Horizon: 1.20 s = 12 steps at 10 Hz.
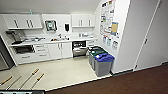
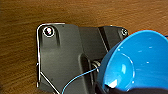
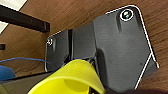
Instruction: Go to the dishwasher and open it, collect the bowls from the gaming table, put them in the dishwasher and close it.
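Across the light kitchen floor, the dishwasher point(image 1: 79, 49) sits under the white counter with its dark inside showing and its steel door tipped open. In the left wrist view a blue bowl point(image 2: 140, 62) hangs above a brown wood-grain surface, and my left gripper point(image 2: 110, 88) is shut on its rim. In the right wrist view a yellow bowl point(image 3: 72, 78) is carried the same way in my right gripper point(image 3: 100, 90); a bit of the blue bowl point(image 3: 5, 73) shows beside it. The gaming table is partly in view at the lower left of the head view.
Grey bins with green and blue lids point(image 1: 101, 61) stand against the wall right of the dishwasher. Rods with wooden handles point(image 1: 35, 72) reach in at the lower left. A white door point(image 1: 152, 37) is on the right, and brown carpet point(image 1: 120, 85) lies in front of me.
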Motion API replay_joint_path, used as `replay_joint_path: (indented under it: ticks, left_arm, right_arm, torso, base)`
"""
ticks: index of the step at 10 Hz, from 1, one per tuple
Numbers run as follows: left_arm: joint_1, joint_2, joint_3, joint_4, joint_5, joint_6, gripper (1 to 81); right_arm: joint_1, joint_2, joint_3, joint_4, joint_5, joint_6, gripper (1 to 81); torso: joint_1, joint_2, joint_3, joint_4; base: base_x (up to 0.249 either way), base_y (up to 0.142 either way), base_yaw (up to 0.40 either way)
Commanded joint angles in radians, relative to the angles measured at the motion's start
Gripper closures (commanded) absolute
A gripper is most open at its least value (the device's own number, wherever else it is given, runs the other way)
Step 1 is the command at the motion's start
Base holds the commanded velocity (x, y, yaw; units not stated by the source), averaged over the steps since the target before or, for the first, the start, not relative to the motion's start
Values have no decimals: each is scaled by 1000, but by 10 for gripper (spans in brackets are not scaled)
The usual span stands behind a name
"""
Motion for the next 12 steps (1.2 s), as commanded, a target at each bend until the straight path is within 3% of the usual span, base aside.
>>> replay_joint_path:
  ticks: [1,12]
  left_arm:
    - [-37,-19,6,3,24,1,811]
    - [-37,-19,4,2,24,1,811]
  right_arm:
    - [39,-21,7,-11,-30,-1,811]
    - [42,4,-29,-11,-33,-1,811]
  torso:
    - [1,0,0,0]
    - [1,0,0,0]
  base:
    - [179,0,0]
    - [181,0,0]
